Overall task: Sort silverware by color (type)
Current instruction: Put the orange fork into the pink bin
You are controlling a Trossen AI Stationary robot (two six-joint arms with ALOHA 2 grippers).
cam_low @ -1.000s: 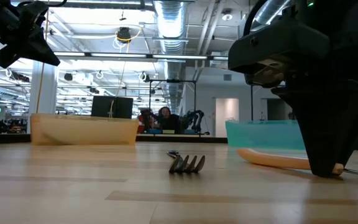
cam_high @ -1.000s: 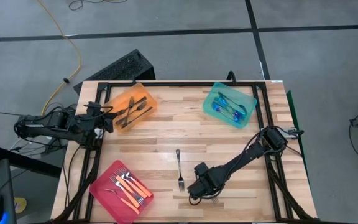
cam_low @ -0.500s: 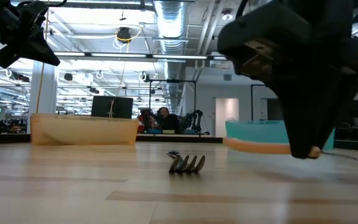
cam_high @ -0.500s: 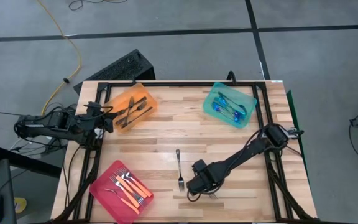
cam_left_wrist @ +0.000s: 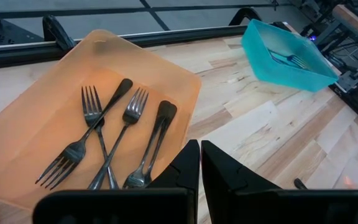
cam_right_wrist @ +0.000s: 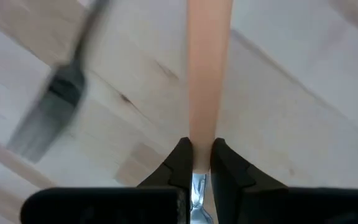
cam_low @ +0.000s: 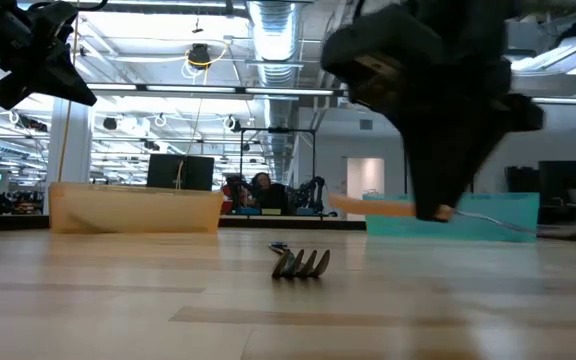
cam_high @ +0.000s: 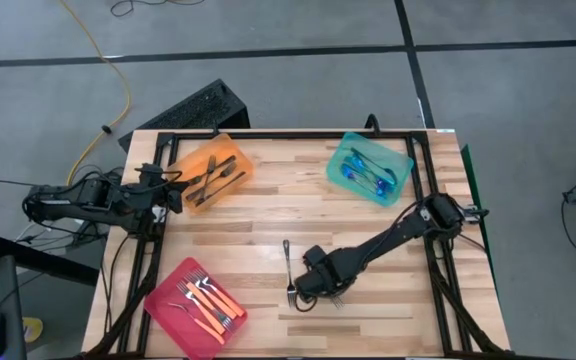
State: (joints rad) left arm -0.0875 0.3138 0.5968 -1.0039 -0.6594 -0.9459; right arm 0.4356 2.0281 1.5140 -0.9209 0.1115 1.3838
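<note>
A wooden tabletop (cam_high: 268,210) carries three trays. An orange tray (cam_high: 211,170) near the far left corner holds dark forks (cam_left_wrist: 101,140). A teal tray (cam_high: 370,168) near the far right corner holds blue forks (cam_high: 366,172). A pink tray (cam_high: 194,305) at the near left corner holds orange forks (cam_high: 208,298). The right arm reaches from the right edge toward the middle of the near edge; its tool (cam_right_wrist: 197,163) is pinching an orange-handled fork (cam_right_wrist: 209,74), lifted off the tabletop. Just beside it, one dark fork (cam_high: 288,270) lies loose on the wood, tines toward the near edge. The left tool (cam_left_wrist: 200,168) waits above the left edge beside the orange tray, fingers pressed together.
</note>
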